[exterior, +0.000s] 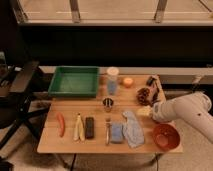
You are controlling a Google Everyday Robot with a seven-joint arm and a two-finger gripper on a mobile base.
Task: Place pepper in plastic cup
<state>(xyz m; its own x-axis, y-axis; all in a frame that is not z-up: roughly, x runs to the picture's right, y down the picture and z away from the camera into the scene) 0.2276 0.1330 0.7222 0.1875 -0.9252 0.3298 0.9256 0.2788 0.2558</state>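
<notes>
- Wooden table (50, 145) in front of a dark wall.
- Pepper (60, 124) lies flat at the front left, just beside the banana (78, 128); judged free to grasp.
- Plastic cup (113, 80) stands upright at rear centre, well apart.
- Arm enters low from the right; pincer (146, 111) wide, empty, far from the pepper.

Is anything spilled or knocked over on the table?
No, nothing stands out. The pepper lies flat near the left edge of the table, the plastic cup stands upright beside the green tray, and the gripper is over the right side.
</notes>
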